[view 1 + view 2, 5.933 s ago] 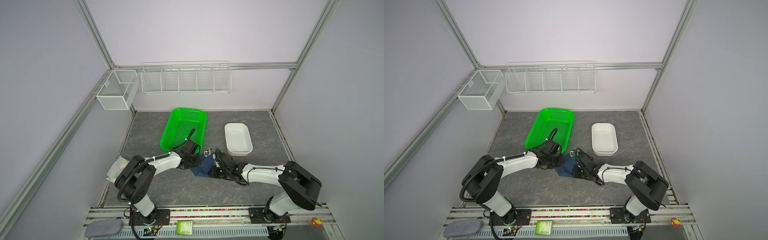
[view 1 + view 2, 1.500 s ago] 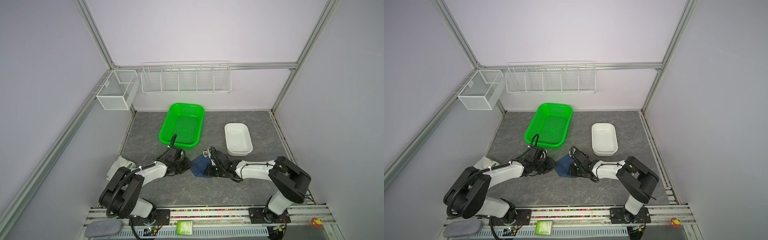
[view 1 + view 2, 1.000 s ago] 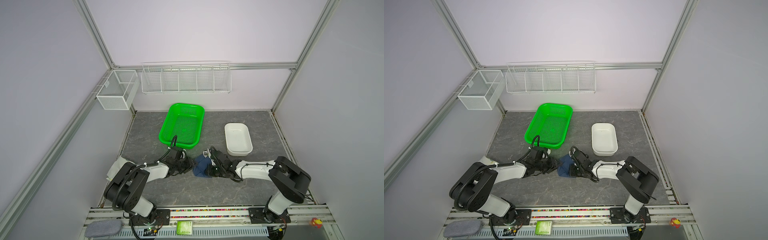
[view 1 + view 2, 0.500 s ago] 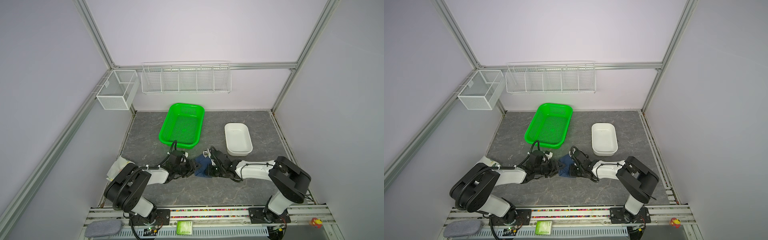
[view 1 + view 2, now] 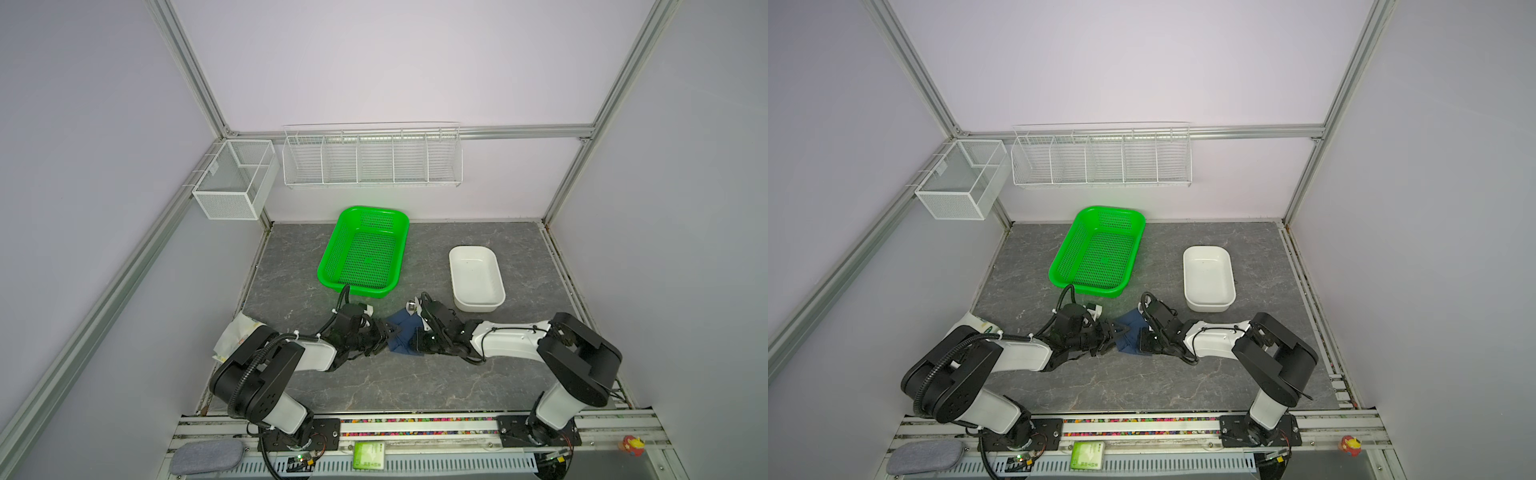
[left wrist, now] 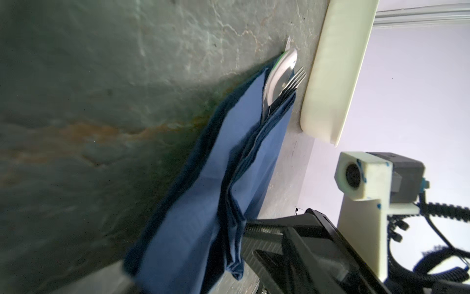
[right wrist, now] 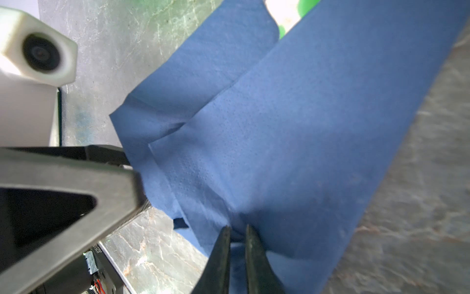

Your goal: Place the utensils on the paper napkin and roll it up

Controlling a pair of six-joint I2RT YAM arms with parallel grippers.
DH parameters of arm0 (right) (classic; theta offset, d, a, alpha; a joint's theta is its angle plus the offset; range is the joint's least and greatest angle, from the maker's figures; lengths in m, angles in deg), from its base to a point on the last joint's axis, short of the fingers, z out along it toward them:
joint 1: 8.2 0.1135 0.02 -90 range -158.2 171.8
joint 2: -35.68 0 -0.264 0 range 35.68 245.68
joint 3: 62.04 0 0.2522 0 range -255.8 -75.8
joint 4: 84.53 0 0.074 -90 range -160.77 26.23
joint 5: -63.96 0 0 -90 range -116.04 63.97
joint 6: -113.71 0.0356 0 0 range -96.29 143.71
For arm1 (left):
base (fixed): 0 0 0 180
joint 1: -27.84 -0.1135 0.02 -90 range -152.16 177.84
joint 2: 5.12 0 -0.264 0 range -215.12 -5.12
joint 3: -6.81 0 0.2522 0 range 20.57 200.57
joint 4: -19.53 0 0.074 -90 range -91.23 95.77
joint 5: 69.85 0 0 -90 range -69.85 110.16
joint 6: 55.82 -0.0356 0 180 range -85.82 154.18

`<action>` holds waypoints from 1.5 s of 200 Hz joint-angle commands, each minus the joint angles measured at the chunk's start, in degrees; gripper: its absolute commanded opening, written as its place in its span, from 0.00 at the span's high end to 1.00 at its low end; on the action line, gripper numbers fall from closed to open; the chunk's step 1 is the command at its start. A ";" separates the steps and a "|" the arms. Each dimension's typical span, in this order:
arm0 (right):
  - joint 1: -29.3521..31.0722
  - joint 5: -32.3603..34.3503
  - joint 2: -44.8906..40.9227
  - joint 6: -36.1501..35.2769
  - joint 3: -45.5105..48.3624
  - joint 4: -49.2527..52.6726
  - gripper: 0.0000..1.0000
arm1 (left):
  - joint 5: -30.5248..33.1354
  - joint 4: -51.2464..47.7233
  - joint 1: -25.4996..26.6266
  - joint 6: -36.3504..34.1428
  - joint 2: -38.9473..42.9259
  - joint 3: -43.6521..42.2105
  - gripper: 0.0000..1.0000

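- My left arm (image 5: 316, 357) lies low and almost flat over the grey table (image 5: 415, 386). Its forearm reaches from the left base toward the middle.
- My right arm (image 5: 511, 345) mirrors it from the other side, stretched low, so my two grippers face each other across the paper napkin (image 5: 401, 332).
- My left gripper (image 5: 1119, 337) sits at the napkin's left edge with its fingers spread apart. In the right wrist view both tips are right at the paper's edge, but I cannot tell whether they press on it.
- My right gripper (image 7: 236, 233) has its fingers drawn nearly together, their tips resting on the napkin at the end nearest my bases.
- The napkin lies folded over itself on the table at the front middle. It forms a blue band running toward the white tray (image 5: 478, 306), and the green basket (image 5: 353, 291) stands behind it to the left.
- The utensils (image 6: 279, 84) lie tucked inside the fold. Only the spoon (image 6: 281, 68) bowl, the fork (image 6: 296, 77) tines and the knife's tip poke out of the far end, just beside the tray's wall.
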 commanded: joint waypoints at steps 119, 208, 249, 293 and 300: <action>0.19 0.76 0.21 -0.33 -0.15 4.50 0.83 | 4.67 -20.98 1.46 -13.58 4.51 9.92 0.99; 0.20 0.76 -1.76 -0.64 -0.07 3.83 0.82 | 4.79 -27.49 2.32 -13.33 3.43 14.92 1.00; 0.17 1.97 -4.83 -1.12 0.62 5.71 0.82 | 5.46 -27.92 2.71 -13.18 3.41 15.15 1.00; 0.41 -1.09 -5.88 -2.23 1.09 4.09 0.81 | 6.35 -28.88 2.99 -12.82 3.16 15.82 1.00; 0.47 -1.26 -5.44 -2.22 1.03 4.06 0.82 | 6.53 -29.22 3.06 -12.89 3.02 16.09 1.00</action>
